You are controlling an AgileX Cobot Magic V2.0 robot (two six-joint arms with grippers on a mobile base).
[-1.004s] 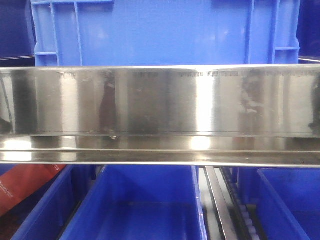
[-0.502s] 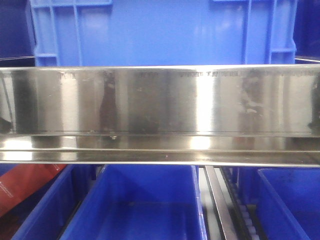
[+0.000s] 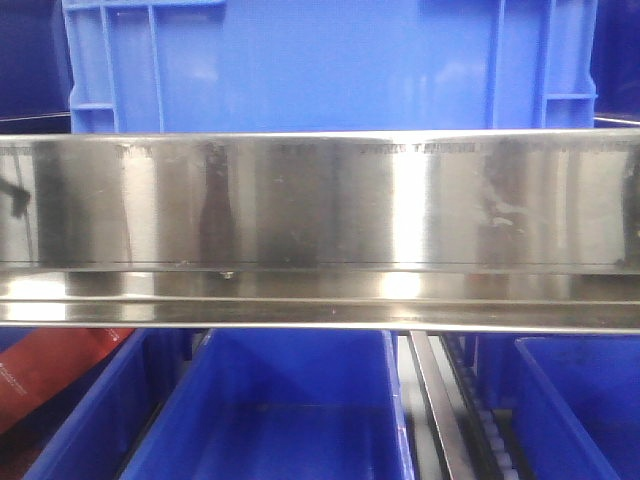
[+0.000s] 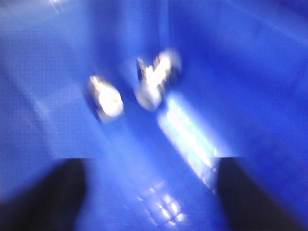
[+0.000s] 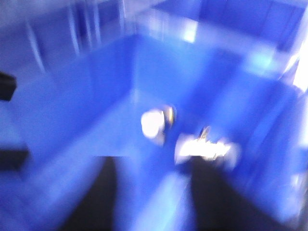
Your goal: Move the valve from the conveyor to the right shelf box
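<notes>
Two silver valves with pale end caps lie on the floor of a blue box (image 4: 250, 72) in both of our wrist views, though heavy motion blur hides their detail. In the left wrist view, one valve (image 4: 155, 79) sits just beside another valve (image 4: 105, 98), both loose and touching neither gripper. The left gripper (image 4: 151, 192) shows only as two dark fingers at the lower corners, set wide apart with nothing between them. The right gripper (image 5: 149, 197) also has its dark fingers spread and empty above the same pair. We judge the valve has been dropped into the box, so the open jaws fit a release. A roller conveyor track is visible. Our front view shows a polished steel shelf rail (image 3: 320, 210) across blue bins (image 3: 290, 400). Compared with half a second ago, a small dark reflection now appears at the rail's left edge; otherwise that view looks unchanged.
</notes>
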